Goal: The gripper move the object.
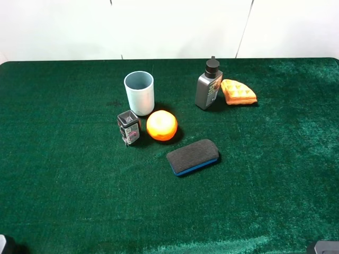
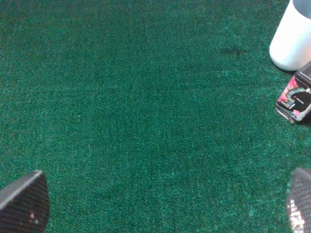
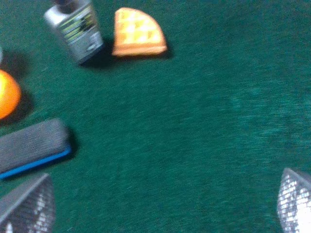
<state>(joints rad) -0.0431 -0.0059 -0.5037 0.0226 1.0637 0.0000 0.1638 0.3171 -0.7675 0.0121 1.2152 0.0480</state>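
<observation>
Exterior high view, left to right. Green felt-covered table fills the frame below a white wall.

Left of centre: pale blue cup, upright, open mouth up. Just below it, a small clear box with dark and pink print, standing on end. Touching or nearly touching the box's right side, a round orange ball.

Centre, lower: a board eraser, dark grey felt top with a blue base, lying flat at a slant, near the ball but apart from it.

Right of centre, upper: a grey bottle with a black cap, upright. Directly to its right, the waffle wedge, orange-yellow, grid of square pockets up, lying flat on the table; whether it touches the bottle cannot be told from here. Nothing grips it.

Both arms sit at the bottom corners of the frame, only slivers visible, well apart from all the items.

Left wrist view: left end effector spread wide, fingertips at opposite lower corners, bare felt between them. Cup base and the printed box show at the frame's right edge.

Right wrist view (blurred): right end effector also spread wide, holding nothing. Wedge at upper centre-left of frame, well apart from the fingertips, with the bottle beside it; ball and eraser at the left edge.
</observation>
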